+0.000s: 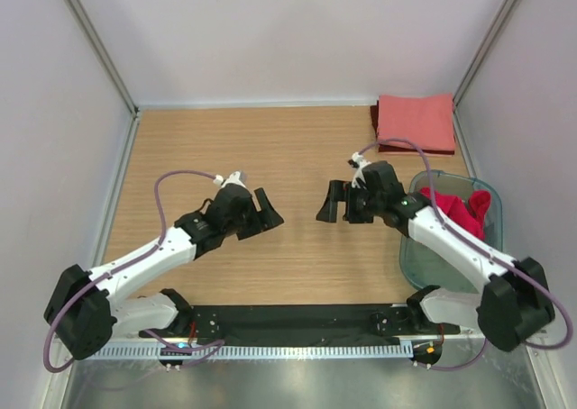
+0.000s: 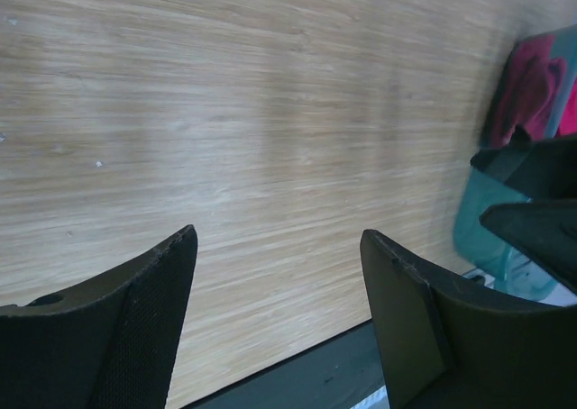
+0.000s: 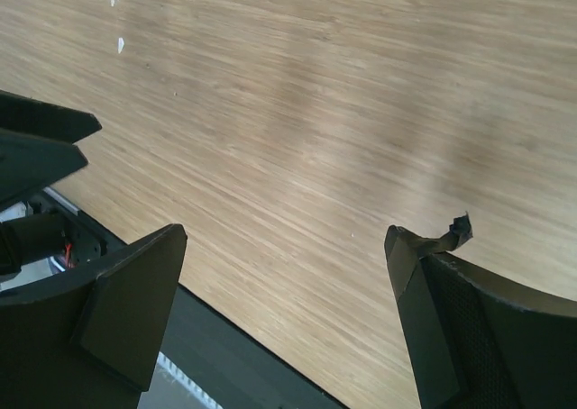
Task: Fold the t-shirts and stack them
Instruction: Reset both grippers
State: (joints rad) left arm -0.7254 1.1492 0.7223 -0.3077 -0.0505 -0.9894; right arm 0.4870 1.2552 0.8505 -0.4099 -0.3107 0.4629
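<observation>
A folded salmon-pink t-shirt (image 1: 416,122) lies at the table's back right corner on top of a dark maroon t-shirt (image 1: 374,118), of which only the edges show. Crumpled red-pink t-shirts (image 1: 456,209) sit in the greenish tub (image 1: 422,267) on the right; the left wrist view catches them too (image 2: 539,86). My left gripper (image 1: 262,213) (image 2: 279,236) hovers over bare wood at mid-table, open and empty. My right gripper (image 1: 334,202) (image 3: 284,236) faces it from the right, wide open and empty, just left of the tub.
The wooden table (image 1: 297,148) is walled on three sides. A black mat (image 1: 297,319) runs along the near edge between the arm bases. The tub (image 2: 476,222) stands close to the right arm's elbow. A torn bit of tape sticks up from the right gripper's finger (image 3: 455,231).
</observation>
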